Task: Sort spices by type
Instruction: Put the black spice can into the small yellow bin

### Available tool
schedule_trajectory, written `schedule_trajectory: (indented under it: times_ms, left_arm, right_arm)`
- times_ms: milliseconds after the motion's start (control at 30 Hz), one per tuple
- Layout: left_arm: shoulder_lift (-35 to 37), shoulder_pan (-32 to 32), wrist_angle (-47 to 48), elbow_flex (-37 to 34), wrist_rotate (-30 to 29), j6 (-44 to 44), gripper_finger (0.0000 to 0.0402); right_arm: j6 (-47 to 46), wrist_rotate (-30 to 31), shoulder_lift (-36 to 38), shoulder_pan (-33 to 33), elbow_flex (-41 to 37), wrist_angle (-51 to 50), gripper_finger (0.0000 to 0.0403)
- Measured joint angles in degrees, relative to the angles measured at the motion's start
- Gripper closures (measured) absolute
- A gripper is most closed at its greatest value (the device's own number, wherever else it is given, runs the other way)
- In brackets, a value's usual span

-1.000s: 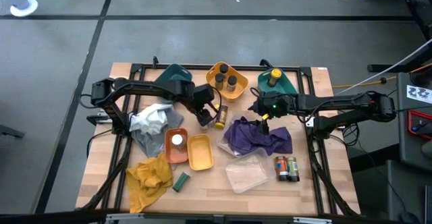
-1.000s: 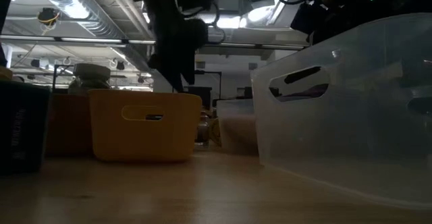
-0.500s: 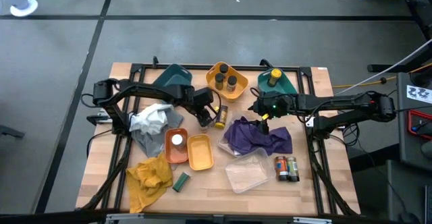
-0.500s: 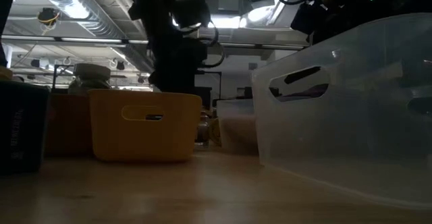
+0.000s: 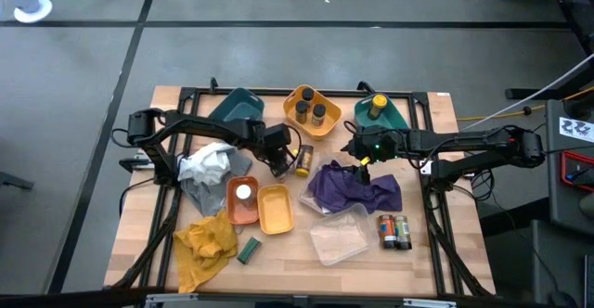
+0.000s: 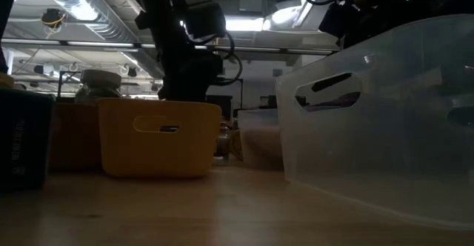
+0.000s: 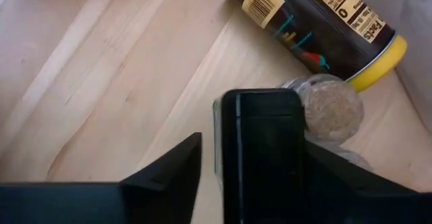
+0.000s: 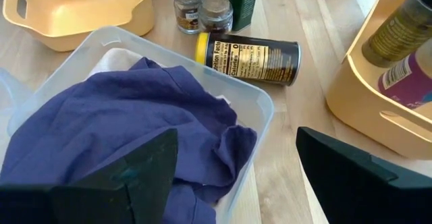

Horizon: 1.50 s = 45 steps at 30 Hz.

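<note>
My left gripper (image 7: 253, 177) is open and points steeply down at the table's middle (image 5: 281, 162). Its fingers stand on either side of a small dark tin (image 7: 263, 150) that stands upright on the wood. I cannot tell whether they touch it. Beside the tin stands a small glass jar with a tan lid (image 7: 331, 106). A dark jar with a yellow lid (image 7: 317, 21) lies on its side beyond them (image 5: 302, 160). My right gripper (image 8: 236, 177) hangs open over a purple cloth (image 8: 121, 129) in a clear bin (image 8: 260, 106).
An orange bin (image 5: 243, 199) holds a white-lidded jar, next to a yellow bin (image 5: 276, 209). At the far edge a yellow tray (image 5: 311, 110) holds three jars, flanked by teal trays (image 5: 243, 104) (image 5: 378, 111). Near edge: two jars (image 5: 393, 231), a green tin (image 5: 249, 250), a yellow cloth (image 5: 206, 243).
My left gripper has come down toward the table, over the dark tin beside the lying yellow-lidded jar. In the low view the arm's dark bulk now sits lower behind the yellow bin.
</note>
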State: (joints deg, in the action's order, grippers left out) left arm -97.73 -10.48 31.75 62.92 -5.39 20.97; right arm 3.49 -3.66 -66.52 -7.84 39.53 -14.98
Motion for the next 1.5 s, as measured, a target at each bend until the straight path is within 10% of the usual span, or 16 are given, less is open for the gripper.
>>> schedule_trajectory:
  times_ms: [167,867,1500]
  left_arm:
    - [0.0,0.0,0.1,0.0,-0.1,0.0,0.0289]
    - [0.1,6.0,23.8,20.1,2.8,-6.6,0.0289]
    - [0.1,20.7,14.1,12.2,4.6,1.0,0.0285]
  right_arm:
    - [0.0,0.0,0.0,0.0,0.0,0.0,0.0102]
    - [-0.1,0.0,0.0,0.0,0.0,-0.1,0.0102]
    - [-0.2,0.0,0.0,0.0,0.0,-0.1,0.0102]
